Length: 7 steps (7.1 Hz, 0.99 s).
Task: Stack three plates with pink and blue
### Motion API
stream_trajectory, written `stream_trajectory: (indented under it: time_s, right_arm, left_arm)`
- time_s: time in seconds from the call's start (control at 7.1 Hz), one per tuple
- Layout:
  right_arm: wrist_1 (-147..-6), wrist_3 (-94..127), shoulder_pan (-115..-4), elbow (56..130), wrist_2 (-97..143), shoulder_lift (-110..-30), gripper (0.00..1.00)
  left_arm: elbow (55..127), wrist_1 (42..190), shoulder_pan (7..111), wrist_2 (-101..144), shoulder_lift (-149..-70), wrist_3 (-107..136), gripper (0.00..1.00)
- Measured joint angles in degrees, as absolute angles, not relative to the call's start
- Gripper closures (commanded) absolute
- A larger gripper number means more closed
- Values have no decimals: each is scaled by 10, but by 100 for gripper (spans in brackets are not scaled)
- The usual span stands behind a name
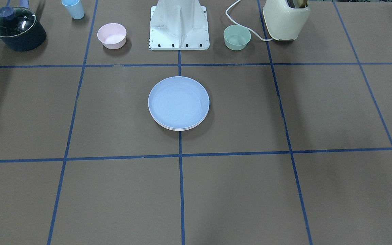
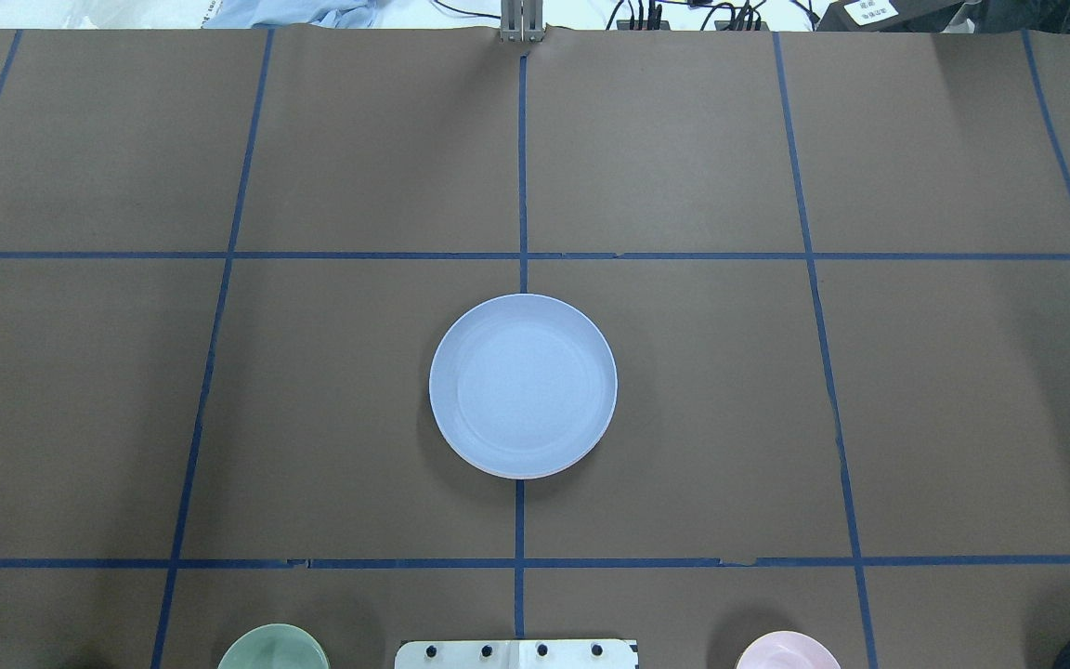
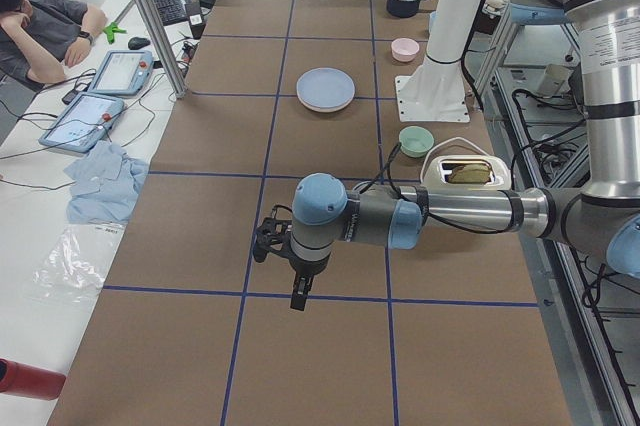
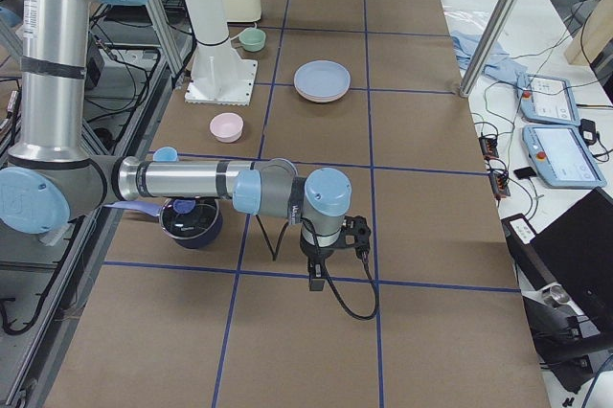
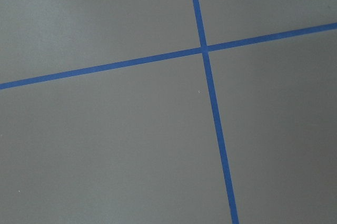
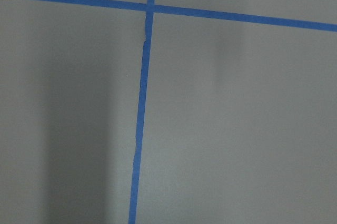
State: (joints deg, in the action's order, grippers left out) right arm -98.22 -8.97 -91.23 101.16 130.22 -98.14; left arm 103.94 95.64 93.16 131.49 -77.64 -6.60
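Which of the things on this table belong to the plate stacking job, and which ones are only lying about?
Belong to the job: blue plate, on top; paler plate rims showing beneath it.
Only lying about: pink bowl, mint-green bowl, blue cup, lidded pot, toaster.

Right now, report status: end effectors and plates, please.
Left end effector, right end effector: far from stack, state unclear. Blue plate on top. Nothing blocking.

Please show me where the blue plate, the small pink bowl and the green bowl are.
blue plate (image 2: 523, 386): overhead view, centre of its inner face.
small pink bowl (image 1: 111, 34): front-facing view, inside of the bowl.
green bowl (image 1: 237, 36): front-facing view, inside of the bowl.
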Motion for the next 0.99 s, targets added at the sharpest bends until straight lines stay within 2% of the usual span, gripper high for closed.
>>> stream_trajectory:
  time_s: [0.99]
  right_arm:
    - [-983,-88,-912,1009,1331,-983,0]
  left_arm:
    - [1035,954,932,1315,-775,-66,0]
